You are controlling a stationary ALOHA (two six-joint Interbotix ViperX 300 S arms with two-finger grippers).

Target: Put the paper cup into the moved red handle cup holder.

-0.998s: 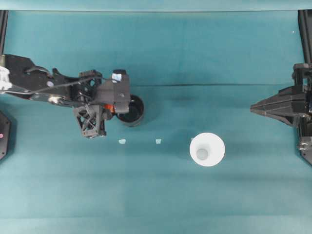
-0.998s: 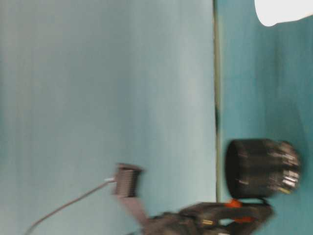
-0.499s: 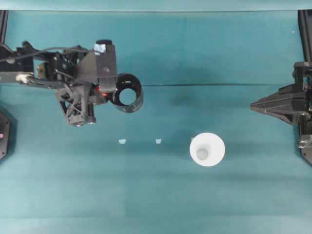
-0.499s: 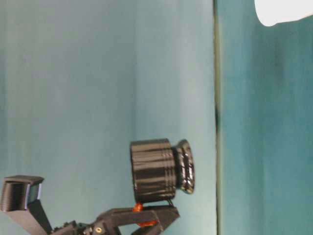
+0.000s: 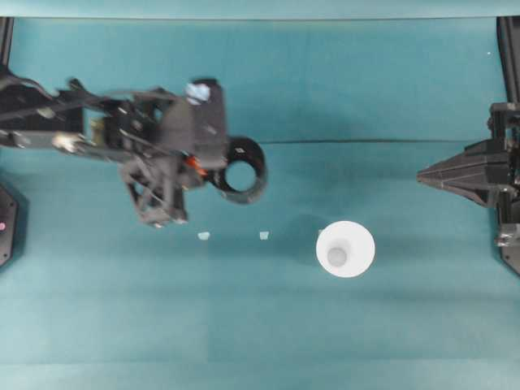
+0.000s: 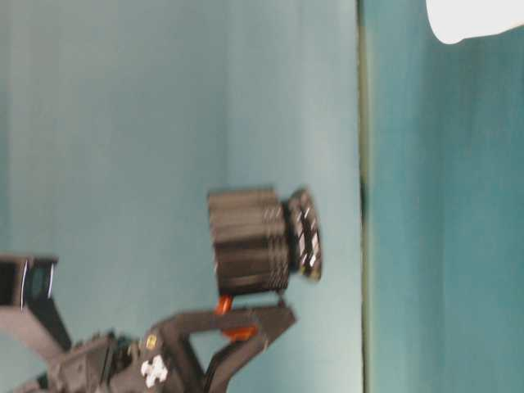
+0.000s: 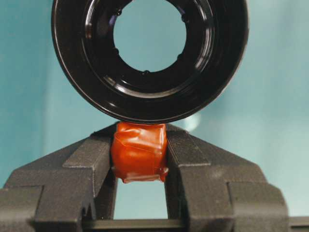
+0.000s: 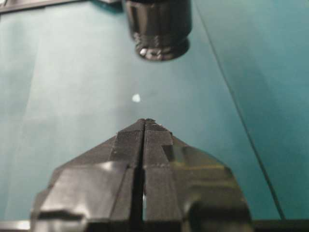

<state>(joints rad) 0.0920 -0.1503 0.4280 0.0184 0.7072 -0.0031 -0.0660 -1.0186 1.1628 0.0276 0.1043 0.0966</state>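
Our left pincer [image 7: 140,159] is clamped on the red handle cup holder [image 5: 243,169], held above the worktop [image 5: 341,97]. We should set it down level, left of the paper cup [image 5: 345,249]. Our right pincer [image 8: 144,126] rests together.

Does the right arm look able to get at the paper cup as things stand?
Probably yes. The paper cup stands alone on the table, with only bare cloth between it and the right gripper, whose jaws are shut. The left gripper holds the red handle cup holder well clear.
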